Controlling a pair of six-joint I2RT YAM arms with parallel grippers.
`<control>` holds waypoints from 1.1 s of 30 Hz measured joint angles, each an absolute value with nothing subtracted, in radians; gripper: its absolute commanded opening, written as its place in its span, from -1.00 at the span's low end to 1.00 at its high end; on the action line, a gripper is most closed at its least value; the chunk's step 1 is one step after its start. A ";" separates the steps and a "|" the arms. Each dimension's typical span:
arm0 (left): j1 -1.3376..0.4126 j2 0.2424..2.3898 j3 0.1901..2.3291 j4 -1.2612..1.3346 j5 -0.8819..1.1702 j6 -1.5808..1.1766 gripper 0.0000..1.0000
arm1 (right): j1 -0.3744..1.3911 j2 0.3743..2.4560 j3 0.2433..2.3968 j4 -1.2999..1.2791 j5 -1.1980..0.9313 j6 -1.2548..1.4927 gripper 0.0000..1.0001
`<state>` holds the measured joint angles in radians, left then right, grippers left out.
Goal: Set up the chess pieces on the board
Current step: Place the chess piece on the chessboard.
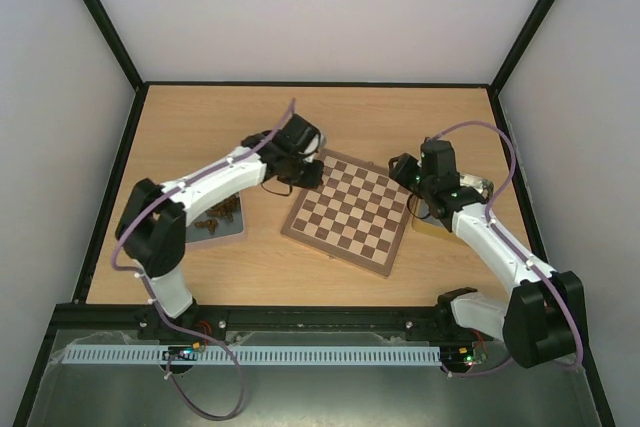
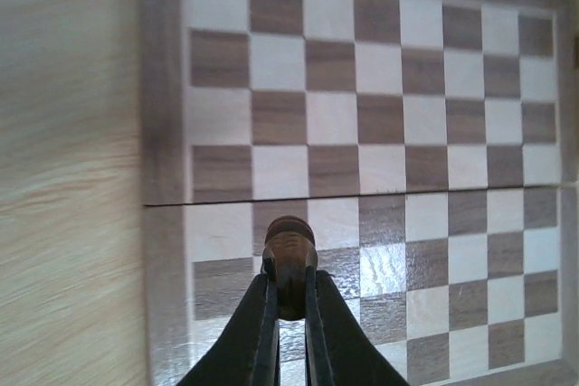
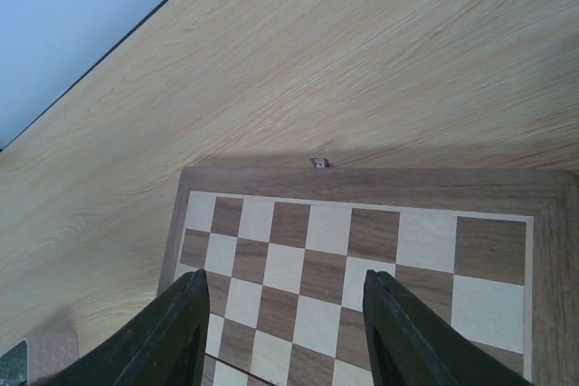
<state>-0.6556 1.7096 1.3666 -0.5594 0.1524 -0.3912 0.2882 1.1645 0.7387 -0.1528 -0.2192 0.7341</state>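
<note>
L gripper [image 2: 290, 285] clamped on a chess piece [image 2: 289, 246], just inside the board [image 2: 163, 133] edge. R gripper [image 3: 285, 323] apart, empty. Piece prob light, stiff, smooth wood, tippy; grip below the head.

dark brown and cream checked board [image 1: 347, 215] with dark wood rim, dark brown chess piece [image 2: 289, 255], pale wood-grain table [image 1: 200, 127]

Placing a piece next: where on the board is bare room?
Every visible square of the board is bare. The left hand, shut on a chess piece, hangs over one edge, the open right hand over the opposite. Crowded: the tray of pieces.
</note>
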 measured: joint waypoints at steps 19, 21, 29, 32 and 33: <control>-0.821 1.916 1.496 -0.706 0.033 -0.351 -0.94 | 0.289 1.146 0.722 -0.153 -0.200 0.739 -0.07; -0.820 1.929 1.504 -0.709 0.027 -0.352 -0.94 | 0.289 1.146 0.722 -0.153 -0.200 0.739 -0.07; -0.823 1.946 1.505 -0.739 -0.014 -0.366 -0.94 | 0.289 1.146 0.705 -0.153 -0.199 0.741 -0.07; -0.830 1.933 1.472 -0.739 -0.019 -0.367 -0.94 | 0.289 1.146 0.704 -0.153 -0.200 0.743 -0.07; -0.833 1.921 1.450 -0.743 -0.019 -0.369 -0.94 | 0.289 1.146 0.704 -0.153 -0.201 0.743 -0.07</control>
<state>-0.8330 1.9213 1.4502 -0.7425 -0.0185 -0.3687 0.2886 1.1461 0.7036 -0.1528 -0.2012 0.7425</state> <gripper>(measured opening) 0.061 0.466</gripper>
